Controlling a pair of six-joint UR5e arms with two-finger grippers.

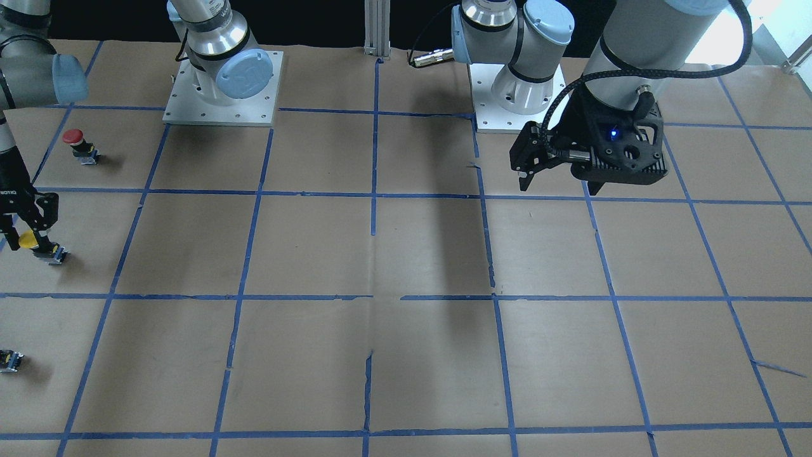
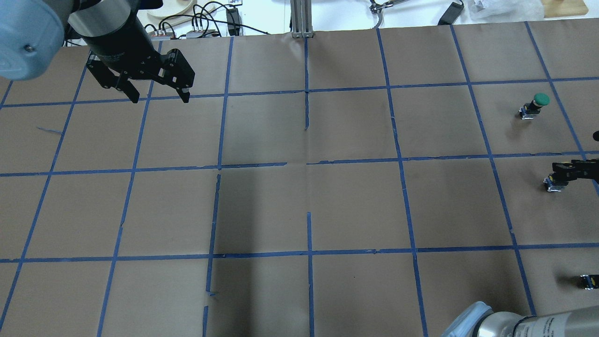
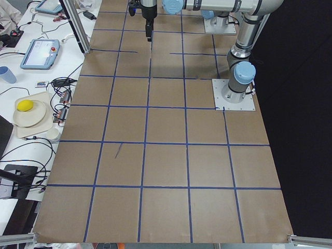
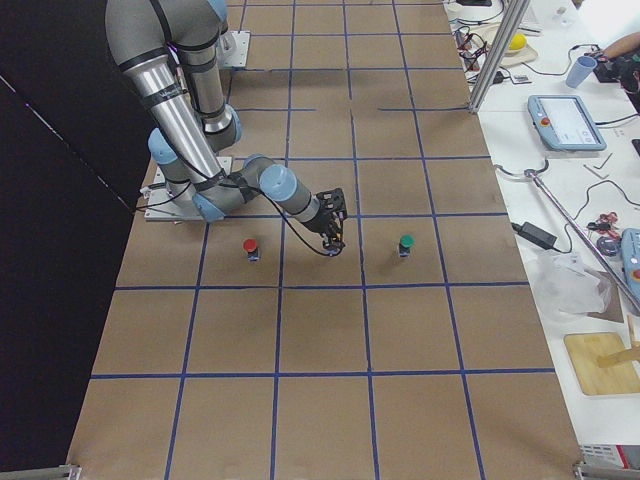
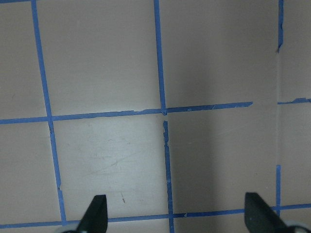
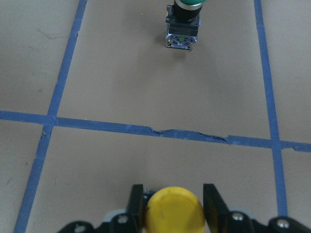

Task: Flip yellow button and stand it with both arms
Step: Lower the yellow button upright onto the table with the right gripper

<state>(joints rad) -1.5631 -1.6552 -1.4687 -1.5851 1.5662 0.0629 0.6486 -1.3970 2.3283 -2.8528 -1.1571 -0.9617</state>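
The yellow button (image 1: 29,240) has a round yellow cap and a grey-blue block base. It sits well inside the table's edges on my right side, cap up. My right gripper (image 1: 32,236) is opening around its cap. In the right wrist view the fingers (image 6: 137,204) are on either side of the yellow cap (image 6: 175,213). In the overhead view the right gripper (image 2: 567,171) covers the cap and only the button's base (image 2: 554,185) shows. The base rests on the paper. My left gripper (image 2: 159,96) is open and empty, high over the far left of the table (image 5: 176,216).
A red-capped button (image 1: 75,143) stands closer to the robot base than the yellow one. A green-capped button (image 2: 536,104) stands beyond it (image 6: 183,24). In the overhead view only the red-capped button's base shows, near the right edge. Brown paper with a blue tape grid (image 2: 309,164) covers the table.
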